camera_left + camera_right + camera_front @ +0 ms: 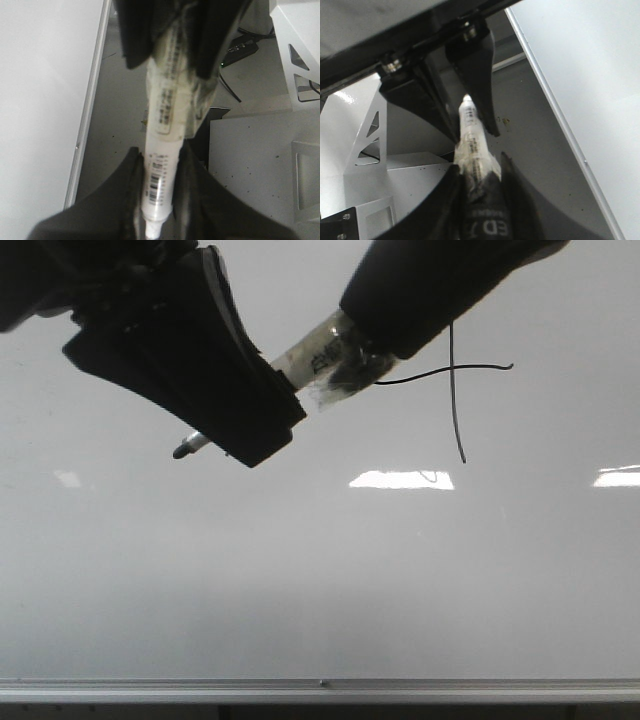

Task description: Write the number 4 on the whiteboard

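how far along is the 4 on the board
Mostly drawn: the number 4 shows a wavy bar and a long upright stroke on the whiteboard; the right arm hides its slanted stroke. In hand: both the left gripper and right gripper grip the marker, tip off the board. Left: probably nothing but putting it down.

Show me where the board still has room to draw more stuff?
The whiteboard is bare from its bottom rail up to the grippers, and left of the marker tip. It is crowded up top, where the left gripper, right gripper and number 4 sit.
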Controlling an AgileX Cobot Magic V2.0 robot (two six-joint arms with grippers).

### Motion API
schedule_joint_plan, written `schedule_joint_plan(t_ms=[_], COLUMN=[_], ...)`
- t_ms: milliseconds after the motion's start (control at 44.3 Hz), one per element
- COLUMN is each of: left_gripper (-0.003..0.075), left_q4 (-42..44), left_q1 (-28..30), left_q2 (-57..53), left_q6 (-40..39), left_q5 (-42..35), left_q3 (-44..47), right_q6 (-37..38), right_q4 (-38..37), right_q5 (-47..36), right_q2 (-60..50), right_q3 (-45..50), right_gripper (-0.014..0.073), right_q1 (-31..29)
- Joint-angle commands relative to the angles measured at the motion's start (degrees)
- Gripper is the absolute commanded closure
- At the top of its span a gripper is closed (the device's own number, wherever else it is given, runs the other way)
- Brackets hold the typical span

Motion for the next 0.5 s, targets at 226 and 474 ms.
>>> schedule_joint_plan(t_ms=[226,474], left_gripper=[0.074,0.074], left_q4=[4.79,9.42], left_q1=[3.61,12.04], left_q2=[-1.91,-4.08], left_q6=[-10.94,-20.43], left_q5=[-6.34,-11.54], left_q3=[-1.23,2.93], right_q6=[5.45,10.79], right_q4=[-0.83,-1.9], right_q5=[-7.97,-13.9], right_q2=[-9.71,-23.97], right_q3=[0.25,12.64], right_gripper=[0.0258,0.0258], right_q1=[-3.47,-13.02])
